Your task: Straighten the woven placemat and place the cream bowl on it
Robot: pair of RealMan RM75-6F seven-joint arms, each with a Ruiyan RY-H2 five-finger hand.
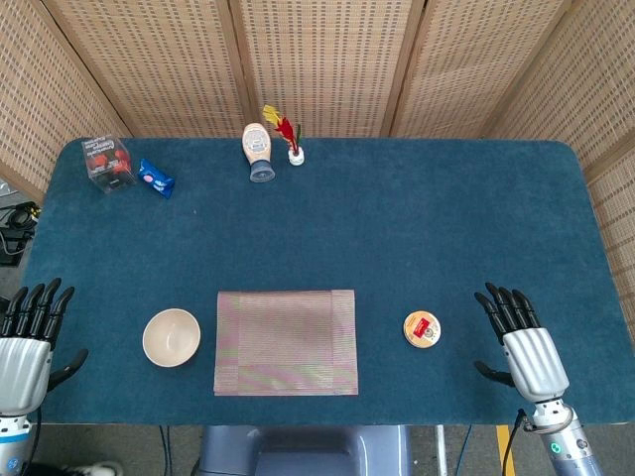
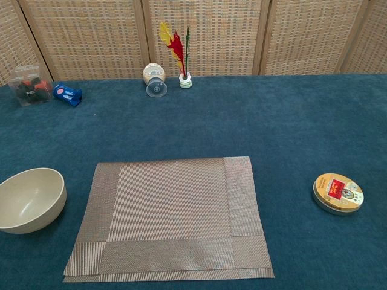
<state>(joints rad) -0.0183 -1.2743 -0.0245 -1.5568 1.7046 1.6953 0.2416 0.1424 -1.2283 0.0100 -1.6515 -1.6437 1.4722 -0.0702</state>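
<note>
Both empty hands, left [image 1: 25,347] and right [image 1: 526,347], fingers spread, only in the head view.

Silver-backed, black-fingered robot hand [image 1: 521,342]

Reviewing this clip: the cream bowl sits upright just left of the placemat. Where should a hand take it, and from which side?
Probably by the rim of the cream bowl, on its left edge, with the open left hand coming from above: that hand is nearest. The bowl stands upright and empty with smooth, rounded walls, so fingers can hook over the lip. The woven placemat lies close on the right, apart from it.
</note>
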